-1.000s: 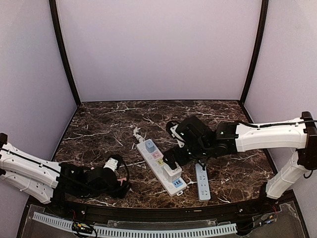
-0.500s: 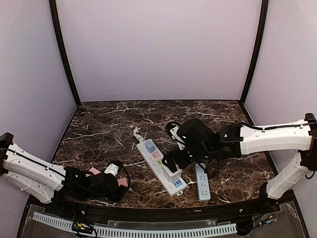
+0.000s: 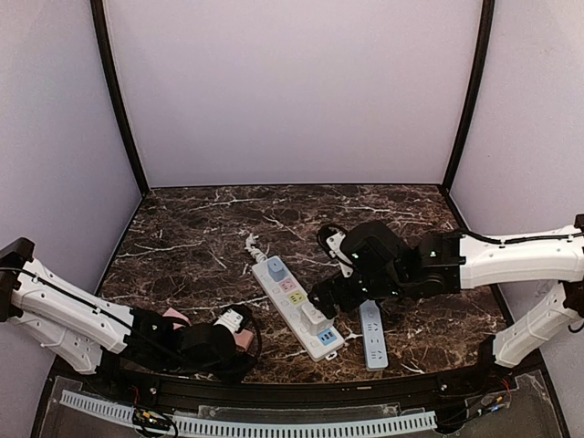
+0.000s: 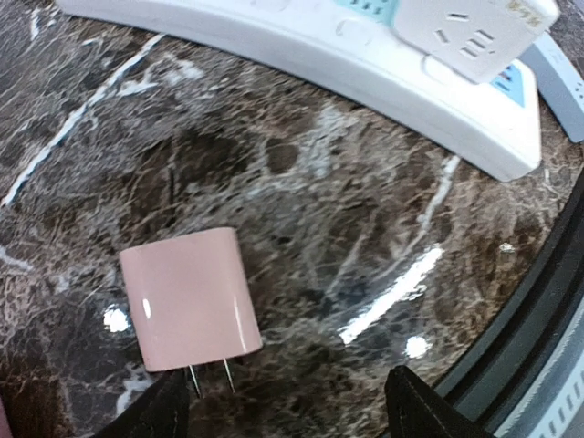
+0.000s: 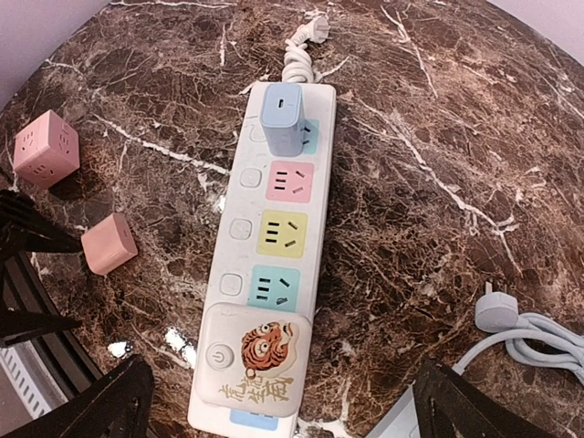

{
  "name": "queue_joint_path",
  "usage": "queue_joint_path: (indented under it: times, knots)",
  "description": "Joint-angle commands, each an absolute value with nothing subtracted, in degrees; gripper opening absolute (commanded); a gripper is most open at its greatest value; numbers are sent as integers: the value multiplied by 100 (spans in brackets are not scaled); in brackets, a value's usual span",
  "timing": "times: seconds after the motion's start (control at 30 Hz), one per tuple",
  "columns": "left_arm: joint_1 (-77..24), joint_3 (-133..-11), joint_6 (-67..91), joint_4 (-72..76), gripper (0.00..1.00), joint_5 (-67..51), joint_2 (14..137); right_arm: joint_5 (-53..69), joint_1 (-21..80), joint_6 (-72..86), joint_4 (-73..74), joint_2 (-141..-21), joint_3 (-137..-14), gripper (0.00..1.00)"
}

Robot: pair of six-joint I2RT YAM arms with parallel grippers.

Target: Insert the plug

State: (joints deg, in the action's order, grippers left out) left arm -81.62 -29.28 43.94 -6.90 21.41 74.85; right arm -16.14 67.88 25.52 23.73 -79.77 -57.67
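**A:** Top view: how are the two arms posed?

**B:** The left arm (image 3: pixel 73 315) lies low, reaching from 9 o'clock along the near edge of the marble table (image 3: pixel 182 246). Its tip is at the pink plug (image 3: pixel 243 338). The right arm (image 3: pixel 511 260) reaches in from 3 o'clock, with its wrist tipped down over the near end of the power strip (image 3: pixel 290 294). A small strip (image 3: pixel 371 335) lies just beside that end, at 3 o'clock.

**A:** Left wrist view: what is the state of the tool?

**B:** The left gripper (image 4: pixel 292 420) has its fingers (image 4: pixel 169 415) spread wide with nothing between them. The pink plug lies flat on the table, its prongs pointing to 6 o'clock just beside the left finger. It is not pinched. The power strip crosses the top of the view, well apart from the plug.

**A:** And the right wrist view?

**B:** The right gripper (image 5: pixel 283 401) hangs above the strip with its jaws fully apart, holding nothing. A blue plug (image 5: pixel 283 119) sits in the far socket. Below it, the pink, yellow and teal sockets are free. A tiger adapter (image 5: pixel 255 365) covers the near end. The pink plug rests on the table at 9 o'clock from the strip, with a pink cube (image 5: pixel 44 146) beyond it at 10 o'clock. A white cord (image 5: pixel 511 319) lies at 3 o'clock.
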Motion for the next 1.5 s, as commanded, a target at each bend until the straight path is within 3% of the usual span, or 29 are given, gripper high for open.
queue_joint_path:
  times: [0.0,0.37,0.77,1.3,1.47]
  knots:
    - [-8319,-3318,4354,-836,73,2081,7686,-1742,6837,2659,2259,-7802,-5580,99]
    - [-8343,-3511,4527,-1967,74,3507,7795,-1684,6844,2763,2325,-7791,-5559,99]
    - [-8336,-3849,4489,-1511,71,3906,8657,-1687,6941,2760,2359,-8089,-5795,99]
    - [-8341,-3941,4562,-1252,43,4079,9120,-1432,6960,2947,2395,-8132,-5815,99]
    - [-8335,-3603,3620,-420,35,3981,8864,-1013,6953,3113,2376,-8084,-5957,99]
